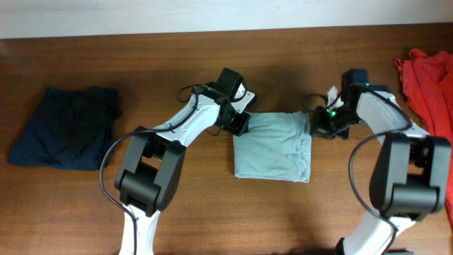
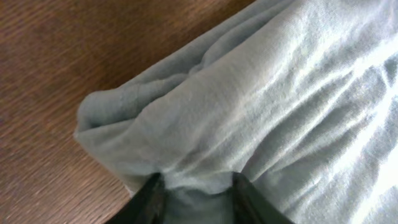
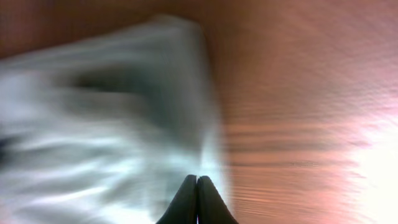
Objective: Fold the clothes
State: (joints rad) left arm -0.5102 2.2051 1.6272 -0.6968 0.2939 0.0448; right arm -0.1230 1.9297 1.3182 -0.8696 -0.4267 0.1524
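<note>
"Overhead, the grey shirt [image 1: 272, 146] lies folded on the table [image 1: 233, 212]. Right gripper [image 3: 197, 186] is closed, empty. Trouble?"
"Left gripper [image 2: 198, 186] has cloth between its fingers [image 2: 146, 202]; can't tell if squeezing. Lifting could unfold it."

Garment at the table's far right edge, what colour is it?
The garment is red-orange, seen best in the overhead view.

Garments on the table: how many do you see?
3: a folded pale grey-blue one at centre, a dark navy one far left, a red-orange one at the right edge, partly cut off.
</note>
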